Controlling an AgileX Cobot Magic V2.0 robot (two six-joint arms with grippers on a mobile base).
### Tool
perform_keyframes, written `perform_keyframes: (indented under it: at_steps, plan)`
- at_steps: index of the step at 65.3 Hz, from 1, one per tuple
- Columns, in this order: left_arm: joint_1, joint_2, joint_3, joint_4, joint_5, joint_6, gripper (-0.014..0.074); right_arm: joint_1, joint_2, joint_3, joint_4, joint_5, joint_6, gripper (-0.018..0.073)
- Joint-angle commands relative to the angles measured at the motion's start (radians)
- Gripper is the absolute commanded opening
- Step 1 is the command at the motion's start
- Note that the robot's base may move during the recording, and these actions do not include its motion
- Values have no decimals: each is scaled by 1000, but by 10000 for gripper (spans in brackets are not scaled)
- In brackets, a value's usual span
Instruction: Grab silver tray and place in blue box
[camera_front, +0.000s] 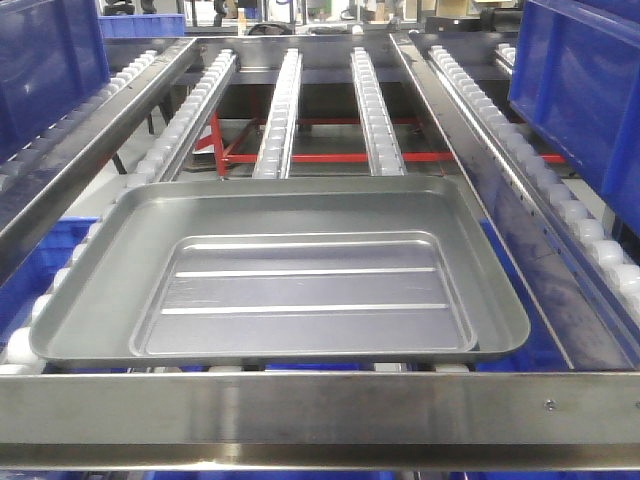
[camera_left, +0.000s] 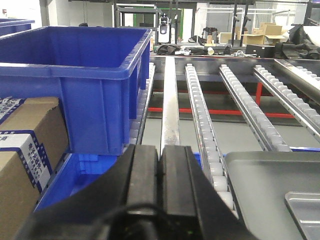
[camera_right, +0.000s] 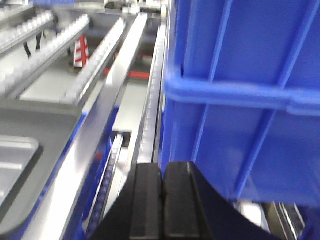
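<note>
Silver rectangular metal tray (camera_front: 300, 270) lies near; left gripper (camera_left: 160, 170) closed, empty, blurred right gripper (camera_right: 162, 200) seemingly too; I'd open both, clamp opposite rims.

The silver tray (camera_front: 280, 275) lies flat on the roller tracks (camera_front: 375, 110) of a steel flow rack, its near rim just behind the front rail (camera_front: 320, 410). Its recessed centre panel shows two long raised ridges. A blue box (camera_front: 585, 100) stands on the lane to the right, and another blue crate (camera_front: 45, 70) on the left. Red frame bars (camera_front: 330, 157) run beneath the rollers.
</note>
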Motion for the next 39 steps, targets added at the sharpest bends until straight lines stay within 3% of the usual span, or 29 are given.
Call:
perform_keyframes:
  at_steps: [1, 15, 27, 39]
  plan:
    - [1, -16, -3, 2, -82, 0, -104, 1, -20, 1, 0, -115, -1, 49]
    - [-1, 22, -52, 0, -25, -5, -104, 2, 9, -32, 0, -89, 4, 49]
    - [-1, 229, -297, 0, 321, 0, -104, 2, 198, -237, 0, 88, 4, 49]
    - [-1, 563, -489, 0, 498, 0, -104, 2, 512, -446, 0, 345, 4, 49]
